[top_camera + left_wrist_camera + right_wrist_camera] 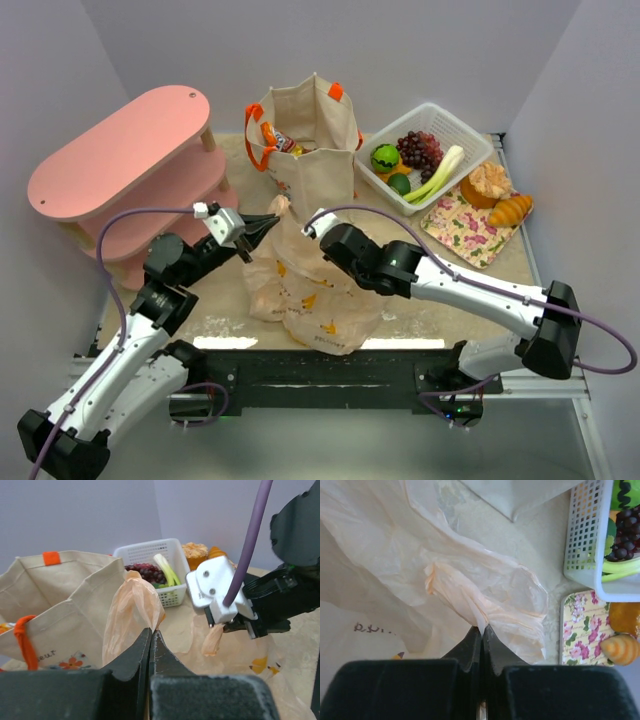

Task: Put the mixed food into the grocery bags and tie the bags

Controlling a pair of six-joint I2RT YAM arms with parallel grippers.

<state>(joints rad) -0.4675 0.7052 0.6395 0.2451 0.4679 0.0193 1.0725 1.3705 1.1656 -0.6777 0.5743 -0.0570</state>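
Observation:
The thin peach plastic bag (pixel 305 285) lies at the table's front centre. My left gripper (pixel 270 222) is shut on one twisted bag handle (pixel 131 611). My right gripper (pixel 308 226) is shut on the other handle (pixel 465 597); it also shows in the left wrist view (pixel 235 625). The beige canvas tote (pixel 310 140) with orange handles stands behind the bag, with a red-orange packet (pixel 272 137) inside. The white basket (pixel 425 155) holds dark grapes (pixel 420 148), a green round vegetable (pixel 385 158) and a leek (pixel 437 172). Golden bread (pixel 510 209) lies on the floral mat (pixel 465 225).
A pink three-tier shelf (pixel 125 160) stands at the left. An orange muffin-like piece (pixel 488 183) sits on the mat beside the bread. Walls close the table at the back and both sides.

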